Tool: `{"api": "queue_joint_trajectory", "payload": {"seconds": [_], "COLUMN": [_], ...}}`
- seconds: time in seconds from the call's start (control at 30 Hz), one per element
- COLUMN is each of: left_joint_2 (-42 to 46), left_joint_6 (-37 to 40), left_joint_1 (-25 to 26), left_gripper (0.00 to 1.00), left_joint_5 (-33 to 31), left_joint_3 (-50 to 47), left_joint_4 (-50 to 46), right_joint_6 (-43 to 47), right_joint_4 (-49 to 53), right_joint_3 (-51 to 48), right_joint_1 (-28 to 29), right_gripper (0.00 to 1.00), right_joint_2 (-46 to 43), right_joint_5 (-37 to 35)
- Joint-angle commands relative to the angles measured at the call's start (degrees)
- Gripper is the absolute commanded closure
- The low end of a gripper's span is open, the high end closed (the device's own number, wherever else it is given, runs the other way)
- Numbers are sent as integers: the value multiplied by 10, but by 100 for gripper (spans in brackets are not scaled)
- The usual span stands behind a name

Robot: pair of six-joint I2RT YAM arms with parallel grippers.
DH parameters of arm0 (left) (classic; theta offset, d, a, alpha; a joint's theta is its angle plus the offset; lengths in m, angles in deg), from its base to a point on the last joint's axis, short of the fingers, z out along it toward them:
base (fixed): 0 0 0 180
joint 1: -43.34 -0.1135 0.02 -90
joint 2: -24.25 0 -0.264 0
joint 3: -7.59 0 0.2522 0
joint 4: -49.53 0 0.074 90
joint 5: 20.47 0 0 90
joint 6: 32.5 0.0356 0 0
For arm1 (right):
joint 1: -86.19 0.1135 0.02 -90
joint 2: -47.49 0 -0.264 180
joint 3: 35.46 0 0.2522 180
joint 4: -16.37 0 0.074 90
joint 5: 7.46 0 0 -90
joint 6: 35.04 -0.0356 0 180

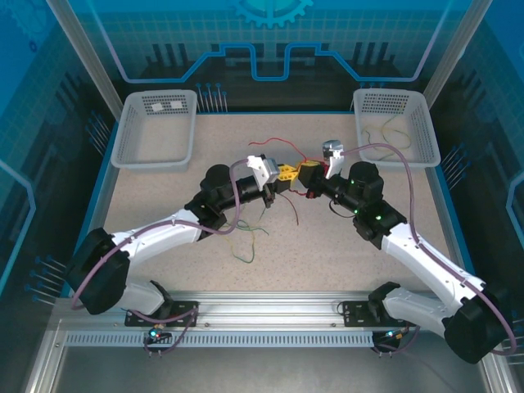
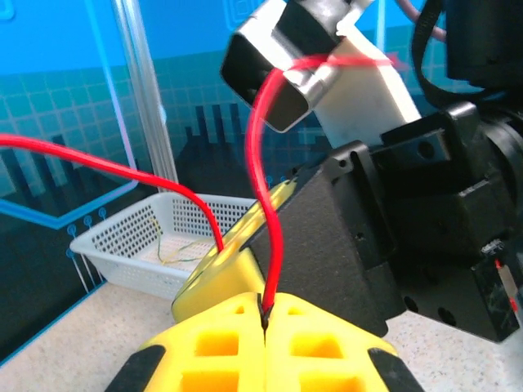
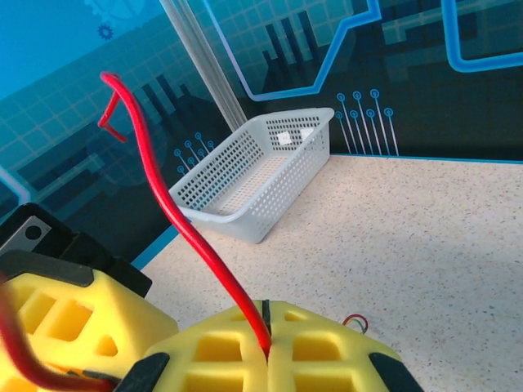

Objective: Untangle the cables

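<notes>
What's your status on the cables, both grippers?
Left gripper shut on red cable. Right gripper shut on red cable too, mid-table. Green cable loose on table by left arm. Grippers nose to nose, tight quarters.

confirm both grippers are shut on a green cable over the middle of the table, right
No, the cable is red, not green. The left wrist view shows the left gripper shut on a red cable; the right gripper pinches red too.
</notes>
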Motion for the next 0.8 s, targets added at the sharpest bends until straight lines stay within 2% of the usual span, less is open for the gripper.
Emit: {"api": "queue_joint_trajectory", "payload": {"seconds": [0.0, 0.13, 0.33, 0.4, 0.53, 0.77], "left_joint_2": [3, 24, 62, 74, 98, 131], "left_joint_6": [10, -1, -28, -37, -54, -55], "left_joint_1": [4, 3, -2, -4, -16, -39], "left_gripper": [100, 100, 100, 100, 100, 100], "left_joint_5": [-80, -138, -170, -191, -242, -262], "left_joint_3": [-3, -26, -58, -73, -114, -151], "left_joint_4": [-8, 6, 2, 9, 38, 40], "right_joint_6": [15, 14, -12, -31, -54, -56], "right_joint_4": [-5, 30, 77, 85, 89, 104], "right_joint_3": [20, 15, 2, -5, -17, -17], "right_joint_1": [30, 28, -5, -25, -62, -89], "right_gripper": [100, 100, 100, 100, 100, 100], "right_joint_2": [-16, -38, -81, -91, -101, -109], "right_joint_5": [44, -49, -158, -165, -136, -128]}}
